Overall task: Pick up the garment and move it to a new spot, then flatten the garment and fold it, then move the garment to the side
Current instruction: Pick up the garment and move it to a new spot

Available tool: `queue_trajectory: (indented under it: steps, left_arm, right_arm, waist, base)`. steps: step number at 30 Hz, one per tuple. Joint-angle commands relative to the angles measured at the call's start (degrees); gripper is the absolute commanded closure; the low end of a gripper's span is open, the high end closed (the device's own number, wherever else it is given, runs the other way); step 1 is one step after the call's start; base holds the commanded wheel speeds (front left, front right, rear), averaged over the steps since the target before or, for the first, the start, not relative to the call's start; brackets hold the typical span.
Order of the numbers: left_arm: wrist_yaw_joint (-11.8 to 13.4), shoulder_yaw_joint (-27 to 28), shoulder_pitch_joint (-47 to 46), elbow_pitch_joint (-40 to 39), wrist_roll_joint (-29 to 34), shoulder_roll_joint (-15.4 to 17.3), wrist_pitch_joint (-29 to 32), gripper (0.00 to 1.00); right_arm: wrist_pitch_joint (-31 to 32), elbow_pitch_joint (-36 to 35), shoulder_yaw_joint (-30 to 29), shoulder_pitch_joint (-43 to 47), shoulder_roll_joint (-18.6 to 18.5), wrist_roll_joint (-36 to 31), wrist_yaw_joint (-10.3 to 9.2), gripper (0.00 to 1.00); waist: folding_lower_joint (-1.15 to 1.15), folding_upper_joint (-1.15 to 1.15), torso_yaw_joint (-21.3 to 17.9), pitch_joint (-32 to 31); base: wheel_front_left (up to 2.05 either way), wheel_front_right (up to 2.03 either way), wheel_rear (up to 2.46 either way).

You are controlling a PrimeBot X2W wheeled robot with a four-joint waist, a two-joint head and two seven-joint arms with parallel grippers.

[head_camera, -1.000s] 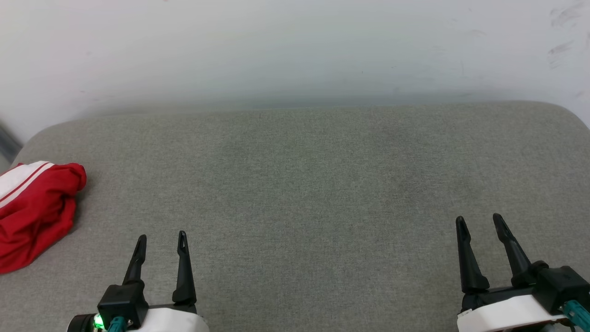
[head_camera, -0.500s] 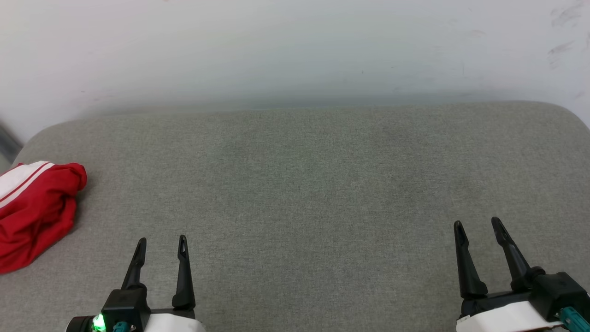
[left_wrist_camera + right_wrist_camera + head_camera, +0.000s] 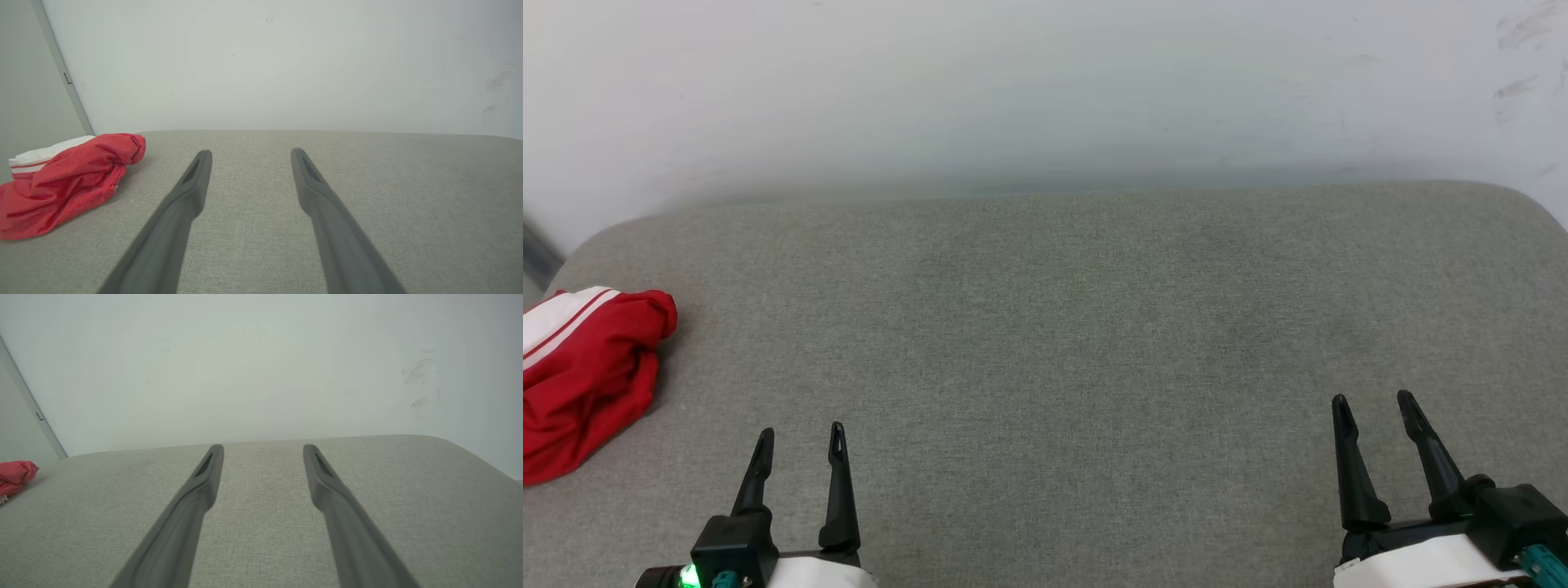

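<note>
Left jaws and right jaws both gape wide, holding nothing; over the last second each pair has eased back a touch toward the robot's body; the padded grey worktop (image 3: 1062,327) runs broad in front of them; the garment (image 3: 584,384) sits bunched at its left edge, unmoved, well apart from the left jaws; no reach begun, I'd say; crumpled as it is, the pick-up looks all ahead.

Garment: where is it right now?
Head view: the garment lies bunched at the grey cushion's far left edge, left of the open left gripper, untouched.
</note>
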Motion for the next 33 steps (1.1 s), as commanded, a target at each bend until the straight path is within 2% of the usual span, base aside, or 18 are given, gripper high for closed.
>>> queue_trajectory:
  steps: [1,10,15,33]
  left_arm:
    - [-0.1,0.1,-0.1,0.1,-0.3,-0.1,-0.2,0.0]
    - [0.2,0.7,-0.4,0.7,-1.0,-0.1,-0.2,0.0]
    - [0.0,1.0,-1.0,1.0,-1.1,-0.1,-0.2,0.0]
    - [1.5,2.0,-1.0,0.6,-3.0,-0.1,-0.2,0.0]
  right_arm:
    - [-0.2,0.1,0.0,0.3,0.0,0.3,-0.02,0.0]
    - [-0.2,-0.1,0.2,0.5,0.0,-0.2,-0.02,0.0]
    - [-0.2,-0.5,0.1,0.9,0.0,-0.7,-0.02,0.0]
    - [-0.2,-1.3,0.8,1.7,0.0,-1.7,-0.02,0.0]
  waist:
    - [0.0,0.0,0.0,0.0]
    - [0.0,0.0,0.5,0.0]
    - [0.0,0.0,2.2,0.1]
    - [0.0,0.0,15.1,0.3]
  base:
    - [0.0,0.0,0.0]
    - [0.0,0.0,0.0]
    - [0.0,0.0,0.0]
    - [0.0,0.0,0.0]
